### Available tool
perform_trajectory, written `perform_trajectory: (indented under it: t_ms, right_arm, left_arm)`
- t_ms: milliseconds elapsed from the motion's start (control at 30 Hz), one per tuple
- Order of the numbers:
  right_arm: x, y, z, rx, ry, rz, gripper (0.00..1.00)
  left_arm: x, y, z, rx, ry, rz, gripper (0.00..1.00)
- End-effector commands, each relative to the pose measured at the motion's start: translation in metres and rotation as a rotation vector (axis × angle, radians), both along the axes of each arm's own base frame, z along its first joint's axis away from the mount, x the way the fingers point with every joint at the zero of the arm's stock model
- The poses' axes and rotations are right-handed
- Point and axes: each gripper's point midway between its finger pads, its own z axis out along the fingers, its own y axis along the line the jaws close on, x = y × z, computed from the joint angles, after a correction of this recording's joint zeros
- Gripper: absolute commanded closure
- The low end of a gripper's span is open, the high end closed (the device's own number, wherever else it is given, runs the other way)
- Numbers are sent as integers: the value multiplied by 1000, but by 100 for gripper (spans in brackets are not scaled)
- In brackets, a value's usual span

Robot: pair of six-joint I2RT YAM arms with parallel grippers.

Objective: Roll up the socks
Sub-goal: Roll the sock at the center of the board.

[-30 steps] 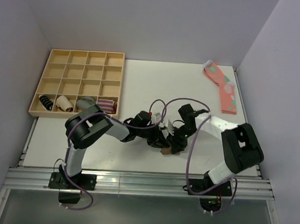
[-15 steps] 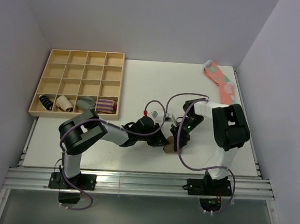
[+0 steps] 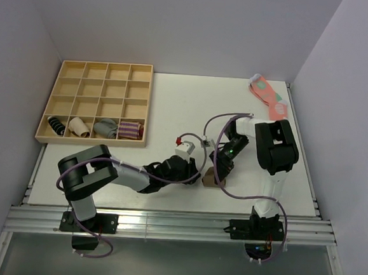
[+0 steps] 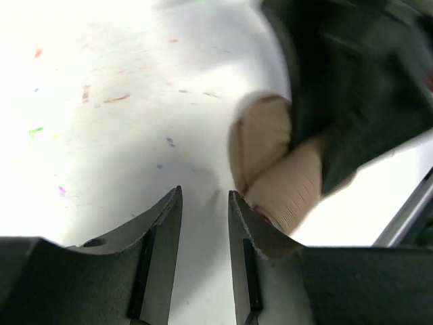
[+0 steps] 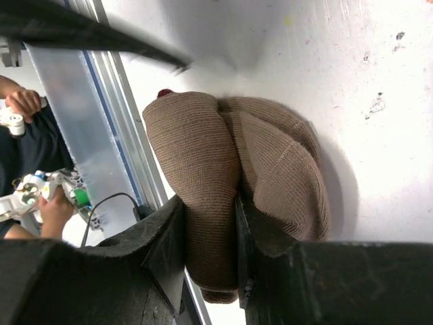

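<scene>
The socks (image 3: 209, 177) are a tan-brown knit bundle lying on the white table near its front edge. My right gripper (image 3: 220, 168) comes down on them from behind. In the right wrist view the right gripper (image 5: 210, 211) is shut on a thick fold of the socks (image 5: 270, 152), and a bit of dark red cuff shows at the bundle's top. My left gripper (image 3: 193, 171) lies low just left of the bundle. In the left wrist view its jaws (image 4: 204, 200) stand narrowly open with only bare table between them. The socks (image 4: 270, 169) rest against the outside of its right finger.
A wooden compartment tray (image 3: 100, 73) sits at the back left, with several small sock bundles in its front row. A coral-pink sock (image 3: 273, 101) lies at the back right. The aluminium rail (image 3: 164, 224) runs along the table's near edge, close to the bundle.
My left gripper has opened, come off the socks and drawn back a little to the left. The right arm has swung round while its gripper kept hold of the bundle.
</scene>
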Motion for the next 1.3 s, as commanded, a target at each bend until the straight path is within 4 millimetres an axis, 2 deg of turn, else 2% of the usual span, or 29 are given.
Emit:
perform_trajectory:
  t_ms: [0,33,133,433,667,767,800,967,1267]
  right_arm:
    - [10,-12,-11,-64,-29,30,77]
    - [10,-13,-12,-70,-26,27,77]
    - [11,-12,-12,-75,-18,22,77]
    - [10,-12,-12,-76,5,21,77]
    - [10,-12,-12,-77,22,19,77]
    - [10,-11,-12,-78,32,23,77]
    - [10,-12,-12,-78,35,21,77]
    - [10,-12,-12,-78,36,22,77]
    - [8,-11,-13,-79,78,19,77]
  left_arm:
    - [8,-7,47,15,-298,-33,61]
    - [-2,-14,52,24,-331,-62,61]
    - [-12,-22,65,68,-423,-107,60]
    - [-33,-40,65,207,-564,-280,56]
    - [-40,-49,56,267,-597,-378,53]
    - [-42,-53,46,304,-593,-426,53]
    - [-44,-51,37,332,-581,-450,53]
    - [-53,-53,25,398,-594,-509,51]
    - [-57,-51,17,478,-668,-521,48]
